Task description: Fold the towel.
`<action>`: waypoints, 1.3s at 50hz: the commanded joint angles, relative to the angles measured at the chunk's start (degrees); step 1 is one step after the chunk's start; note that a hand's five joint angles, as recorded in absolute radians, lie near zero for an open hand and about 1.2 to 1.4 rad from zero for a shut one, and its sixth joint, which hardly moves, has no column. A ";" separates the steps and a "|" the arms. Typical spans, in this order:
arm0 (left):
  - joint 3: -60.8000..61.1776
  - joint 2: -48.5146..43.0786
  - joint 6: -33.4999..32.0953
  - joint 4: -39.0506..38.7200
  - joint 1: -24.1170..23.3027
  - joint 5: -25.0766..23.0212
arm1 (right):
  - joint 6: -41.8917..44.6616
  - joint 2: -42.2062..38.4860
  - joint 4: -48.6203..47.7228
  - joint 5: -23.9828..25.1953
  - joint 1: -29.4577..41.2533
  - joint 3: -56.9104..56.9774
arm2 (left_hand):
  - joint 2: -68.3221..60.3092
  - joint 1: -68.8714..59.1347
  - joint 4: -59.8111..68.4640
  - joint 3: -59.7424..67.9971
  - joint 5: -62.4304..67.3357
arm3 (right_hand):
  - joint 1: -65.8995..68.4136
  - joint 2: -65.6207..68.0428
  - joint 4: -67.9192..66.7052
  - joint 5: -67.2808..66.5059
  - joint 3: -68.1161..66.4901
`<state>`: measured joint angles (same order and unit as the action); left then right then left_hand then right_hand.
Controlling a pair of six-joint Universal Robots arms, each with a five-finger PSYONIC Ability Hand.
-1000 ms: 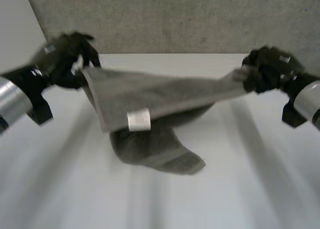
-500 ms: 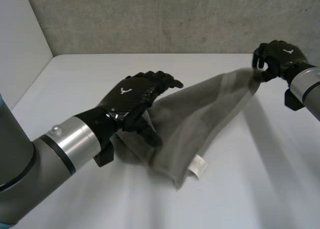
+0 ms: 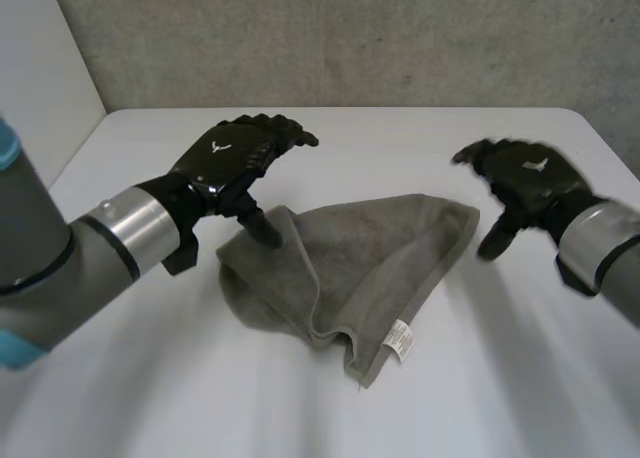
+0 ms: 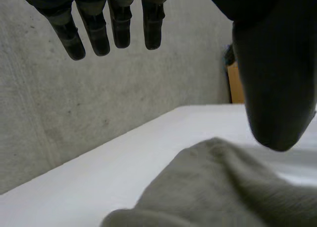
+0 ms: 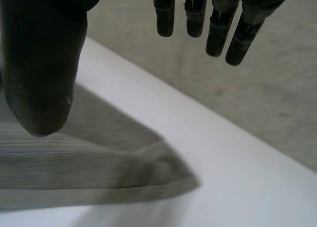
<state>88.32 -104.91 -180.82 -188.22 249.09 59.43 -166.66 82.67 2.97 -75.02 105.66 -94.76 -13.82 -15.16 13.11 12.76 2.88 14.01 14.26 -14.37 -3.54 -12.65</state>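
– So, where is the towel (image 3: 360, 258)?
– You have it lying in the middle of the white worktop (image 3: 150, 398), between the two hands. It is bunched into a loose triangle, with one layer doubled over another. Its white label (image 3: 400, 338) sits at the near corner, facing up.
– And the left hand (image 3: 225, 163)?
– You find it over the towel's far left edge. Its fingers (image 4: 119, 24) are stretched out straight, past the cloth, and grasp nothing. The thumb (image 4: 275, 73) points down at the raised fold there. In the left wrist view its tip hangs just above the cloth, and you cannot tell whether it touches.
– The right hand (image 3: 525, 178)?
– You see it just right of the towel's far right corner, apart from the cloth. Its fingers are spread and straight, the thumb held away from them, with nothing between. In the right wrist view the towel's hemmed corner lies flat on the worktop below that thumb.
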 commanded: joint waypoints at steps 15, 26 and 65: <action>-23.10 -27.35 -18.51 12.44 5.89 -7.93 | -10.71 -5.66 -5.51 -10.50 22.48 -4.73 | 1.59 2.93 -3.11 -2.76 -0.65 | -4.01 -4.26 4.37 3.54 2.65; -28.55 -32.64 -18.60 12.53 4.92 -8.19 | -7.11 -12.52 -11.04 -12.17 25.91 -4.29 | -3.29 -1.95 -3.11 -2.76 4.23 | -4.01 -4.26 4.37 3.54 2.65; -3.79 -3.57 -14.92 26.93 6.41 -4.68 | 8.98 1.80 10.04 11.38 3.76 -2.89 | -62.84 -61.50 -3.11 -2.76 63.77 | 65.99 65.74 4.37 -66.46 2.65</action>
<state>77.59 -117.09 -199.13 -165.96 255.05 53.36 -163.92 82.87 4.05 -68.78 112.68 -98.69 -72.53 -69.37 13.11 12.76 62.49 74.83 73.93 -14.37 -65.76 -12.65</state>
